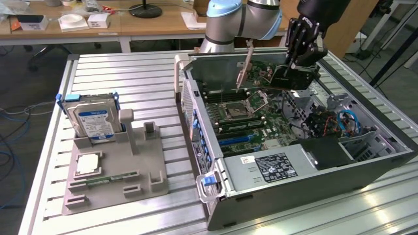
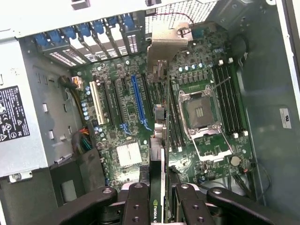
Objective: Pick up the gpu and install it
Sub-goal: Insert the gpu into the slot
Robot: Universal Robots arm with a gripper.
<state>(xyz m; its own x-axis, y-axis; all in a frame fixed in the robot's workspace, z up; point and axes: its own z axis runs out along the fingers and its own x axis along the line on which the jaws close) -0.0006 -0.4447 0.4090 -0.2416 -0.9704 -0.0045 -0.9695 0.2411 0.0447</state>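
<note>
Currently my gripper [image 1: 289, 78] is positioned above the open computer case [image 1: 196, 117], which lies on its side on the slatted aluminium counter [image 1: 130, 78]. My fingers [image 2: 136, 206] are clamped on the gpu [image 2: 161, 154], one on each face of the card.

1. Position of the gpu. In the wrist view the card is seen edge-on as a narrow slab running away from the gripper [image 2: 158, 194], with a green-lettered NVIDIA label between the fingers. Its metal bracket [image 2: 166, 44] points toward the row of blue-tabbed expansion openings [image 2: 79, 35] in the case wall. In the exterior view the gpu [image 1: 271, 77] is held over the motherboard [image 1: 251, 122], with the bracket [image 1: 244, 66] at the end farther from the gripper.

2. Alignment. Seen from the wrist, the card edge lies between the long blue slot [image 2: 138, 101] and the CPU socket [image 2: 199, 112]. I cannot tell whether the lower edge touches any slot.

3. Surroundings. The power supply [image 1: 274, 166] occupies the near end of the case. To the exterior view's left, well apart from the case, a grey fixture [image 1: 114, 188] carries an upright hard drive [image 1: 95, 120], a processor [image 1: 88, 164] and a slim memory stick [image 1: 111, 179].
</note>
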